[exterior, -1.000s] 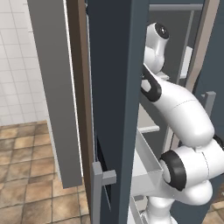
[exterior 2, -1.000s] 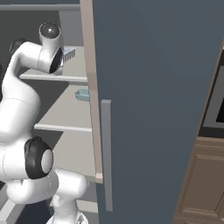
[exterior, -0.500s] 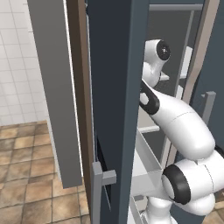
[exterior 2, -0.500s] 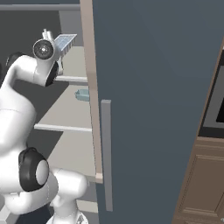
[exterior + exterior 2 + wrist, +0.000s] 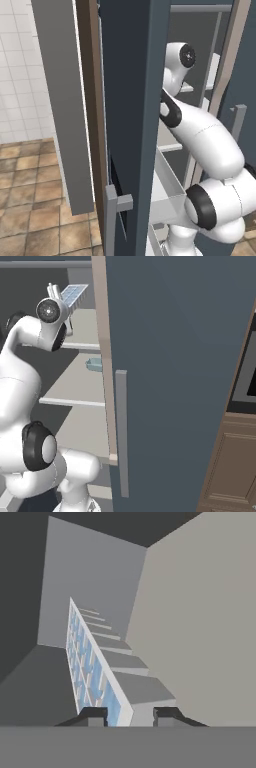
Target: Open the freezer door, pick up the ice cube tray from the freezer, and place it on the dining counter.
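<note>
**Tray gripped and raised inside the freezer**

Just left of centre in the left base view stands the open freezer door [image 5: 127,100], edge-on, with its grey bar handle [image 5: 114,215] low down and white bins on its inner face. Right of it the arm reaches into the freezer [image 5: 200,60], past the grey shelves.

In the right base view, the ice cube tray [image 5: 73,295] shows at the upper left, tilted steeply, its pale-blue cells facing out, held above the upper shelf [image 5: 82,346]. The gripper [image 5: 56,297] is at the tray's lower end. A small teal container [image 5: 94,363] sits on the next shelf down, just beside the edge of the wide slate-blue door [image 5: 180,366] that takes up the right of that view, with its long grey handle [image 5: 121,431].

In the hand view the gripper [image 5: 130,716] has its fingers narrowed onto the near end of the tray [image 5: 90,667], which runs away from the camera against the light-grey inner walls.
</note>
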